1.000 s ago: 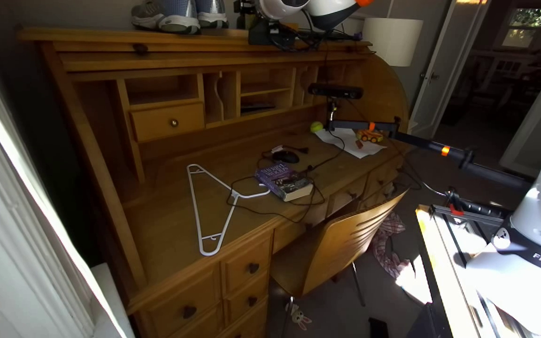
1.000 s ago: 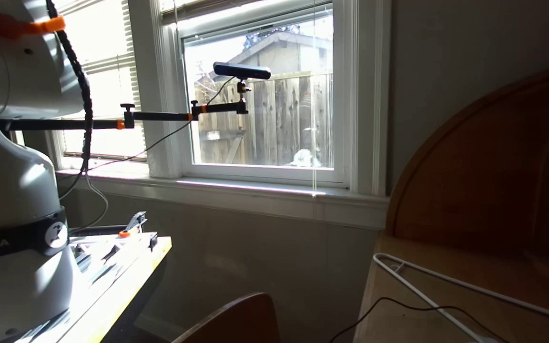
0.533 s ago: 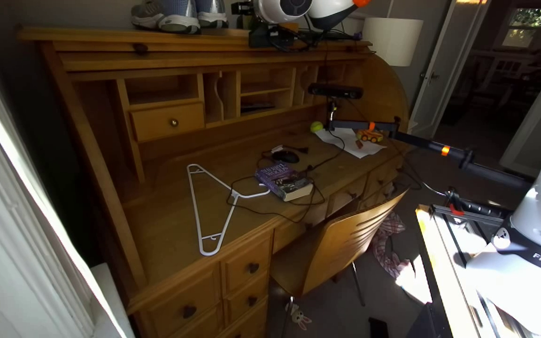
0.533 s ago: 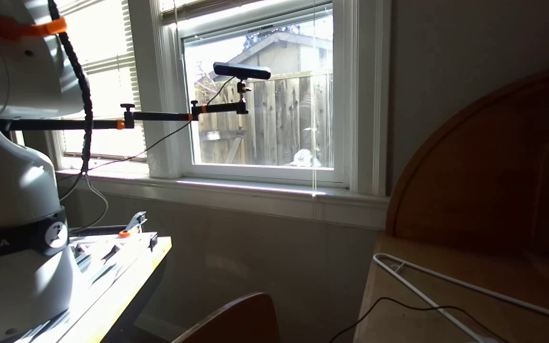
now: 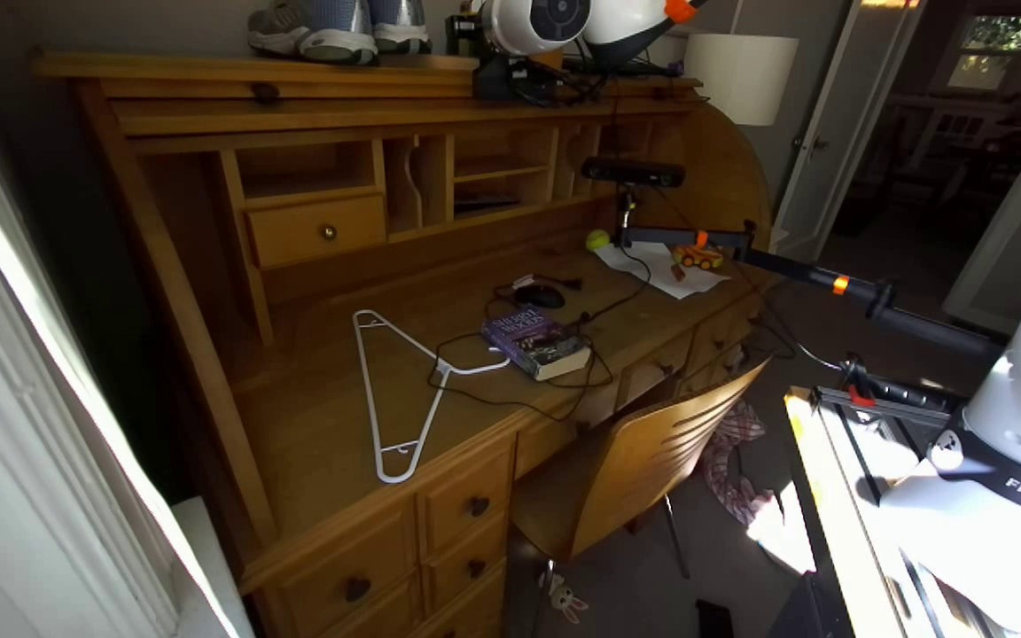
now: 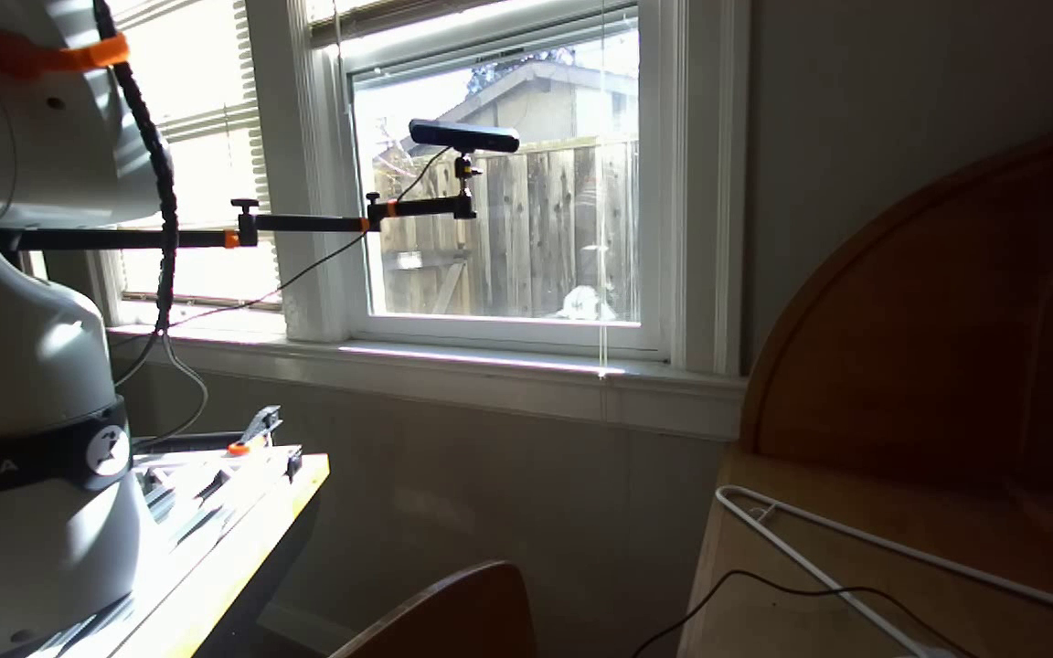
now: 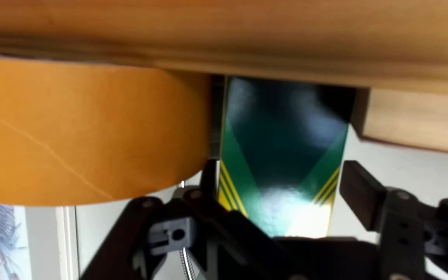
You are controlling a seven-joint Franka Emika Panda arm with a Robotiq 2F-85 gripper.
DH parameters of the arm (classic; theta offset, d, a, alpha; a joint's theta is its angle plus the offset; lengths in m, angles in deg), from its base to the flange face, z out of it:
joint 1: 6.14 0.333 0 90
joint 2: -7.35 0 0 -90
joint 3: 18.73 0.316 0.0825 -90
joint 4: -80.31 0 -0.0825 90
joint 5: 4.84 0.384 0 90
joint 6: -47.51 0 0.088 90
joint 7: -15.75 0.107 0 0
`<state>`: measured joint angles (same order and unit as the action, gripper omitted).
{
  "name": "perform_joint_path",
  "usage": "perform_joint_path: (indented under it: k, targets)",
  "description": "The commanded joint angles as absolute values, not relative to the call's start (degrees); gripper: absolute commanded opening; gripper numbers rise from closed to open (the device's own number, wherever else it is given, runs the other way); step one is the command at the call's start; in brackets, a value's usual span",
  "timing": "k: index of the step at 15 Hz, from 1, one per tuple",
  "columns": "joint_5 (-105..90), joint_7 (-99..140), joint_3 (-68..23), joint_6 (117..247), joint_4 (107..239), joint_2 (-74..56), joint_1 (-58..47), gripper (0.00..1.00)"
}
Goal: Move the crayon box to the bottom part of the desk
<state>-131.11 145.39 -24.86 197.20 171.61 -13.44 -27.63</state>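
In the wrist view the crayon box (image 7: pixel 282 144), dark green with yellow stripes, stands against the wooden edge of the desk (image 7: pixel 224 35), which fills the top of the picture. My gripper (image 7: pixel 278 173) is open, with one dark finger on each side of the box. Thin gaps show between the fingers and the box. In both exterior views the honey-coloured desk (image 5: pixel 315 425) is seen, and its side shows in an exterior view (image 6: pixel 718 585). The arm's white wrist is above the desk's top shelf. I cannot make out the box in the exterior views.
An orange rounded object (image 7: pixel 91 132) and a book-like tan block (image 7: pixel 418 118) flank the box. Shoes (image 5: pixel 333 35) stand on the top shelf. A hanger (image 5: pixel 369 399), book (image 5: pixel 535 341), mouse (image 5: pixel 539 295) and cables lie on the writing surface. A chair (image 5: pixel 643 452) stands in front.
In an exterior view the arm's wrist over the top shelf has turned and shifted slightly right and down. The desk and the things on its writing surface have not moved.
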Motion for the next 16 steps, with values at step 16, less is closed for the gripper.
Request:
perform_joint_path:
  k: [16]
  targets:
    - [-127.3,147.7,-24.6,198.9,179.9,-4.5,-27.7,0.34]
